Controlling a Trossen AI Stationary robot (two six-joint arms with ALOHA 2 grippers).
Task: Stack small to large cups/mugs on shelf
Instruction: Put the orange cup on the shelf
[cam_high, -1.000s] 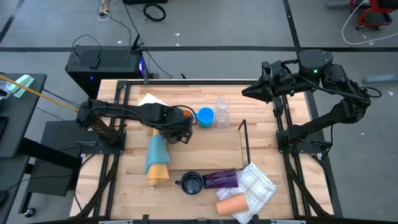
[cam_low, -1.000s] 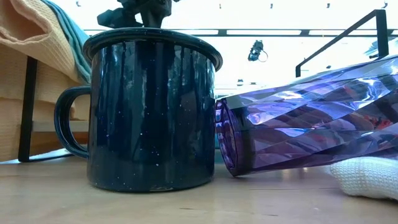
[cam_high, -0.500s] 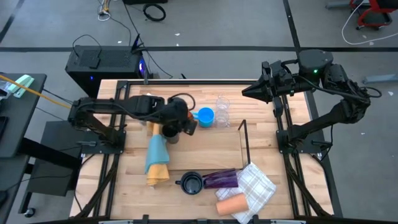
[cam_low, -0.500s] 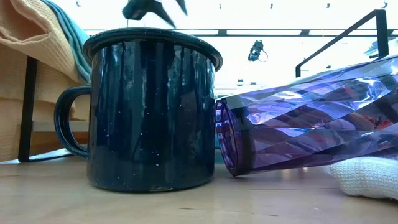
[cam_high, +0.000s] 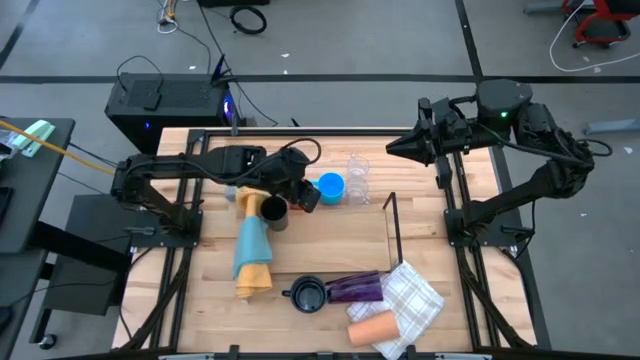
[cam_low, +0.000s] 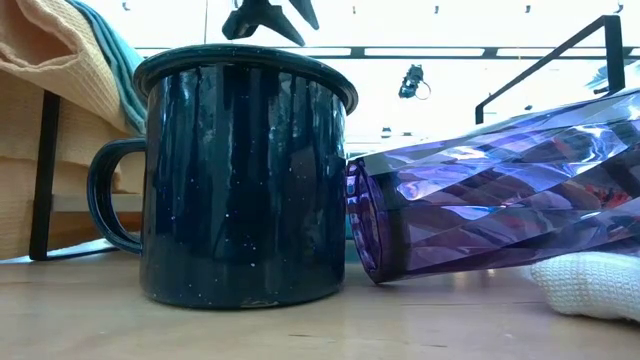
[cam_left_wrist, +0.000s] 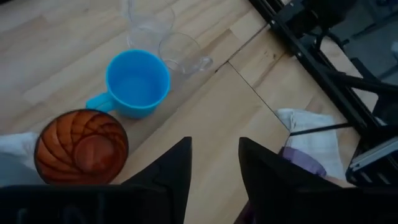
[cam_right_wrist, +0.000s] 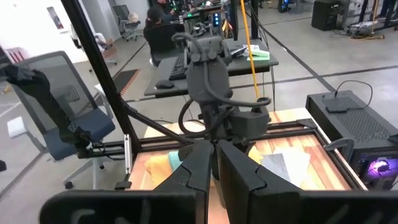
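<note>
Left tool (cam_left_wrist: 214, 163) hangs parted and empty above amber cup (cam_left_wrist: 81, 145).

Around your wooden table (cam_high: 330, 240) you have a grey floor (cam_high: 330, 40) crossed by dark lines. A black computer case (cam_high: 165, 102) (one small light glowing) sits behind the table, cables (cam_high: 245, 18) trailing nearby. Beyond are a grey office chair (cam_right_wrist: 59, 106) and cluttered desks (cam_right_wrist: 205, 59).
</note>
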